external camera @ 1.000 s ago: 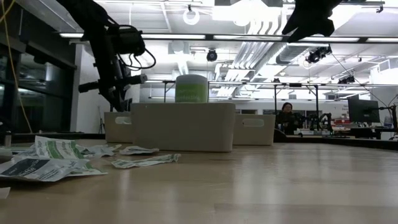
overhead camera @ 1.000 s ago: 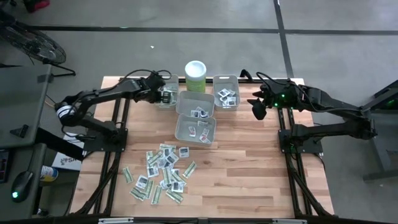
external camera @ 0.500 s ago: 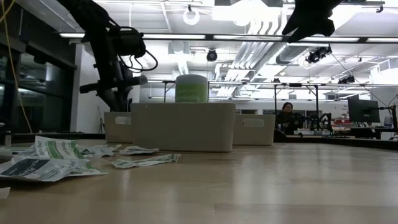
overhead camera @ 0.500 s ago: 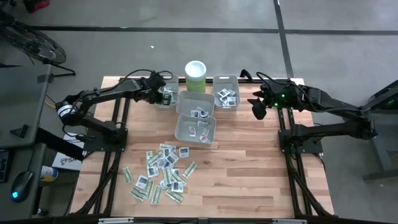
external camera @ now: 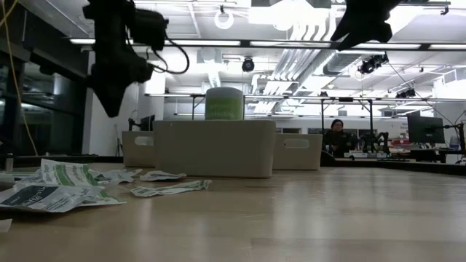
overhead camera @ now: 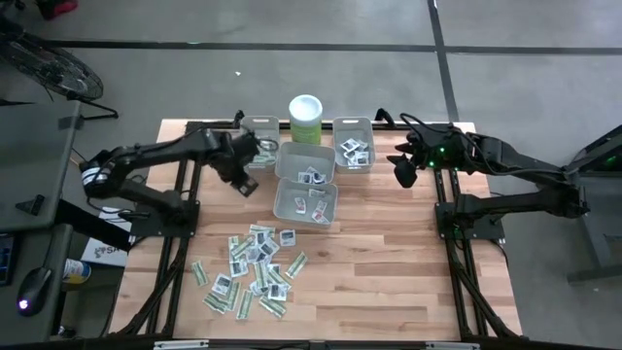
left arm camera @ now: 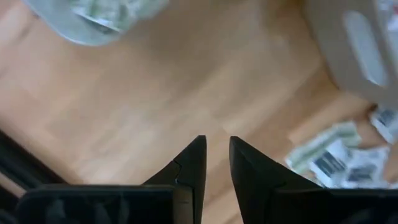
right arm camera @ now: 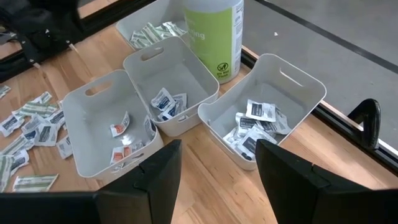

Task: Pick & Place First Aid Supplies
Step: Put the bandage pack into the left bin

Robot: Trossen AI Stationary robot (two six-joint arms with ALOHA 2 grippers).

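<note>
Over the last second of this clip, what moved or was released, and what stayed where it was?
The left gripper pulled back from over the far-left grey plastic bin of green-white strip packets and swung toward the near side, now above bare wood beside the bins, holding nothing, its jaws slightly apart. The right gripper, the four bins, the pale green white-lidded canister and the loose pile of paper packets did not shift.

Table (overhead camera: 389, 262): four bins (overhead camera: 305, 201) clustered at the far middle, each holding packets; canister (overhead camera: 305, 119) behind them, between the two rear bins. Loose packets (overhead camera: 255, 270) scattered on the near left, close to the nearest bin.
</note>
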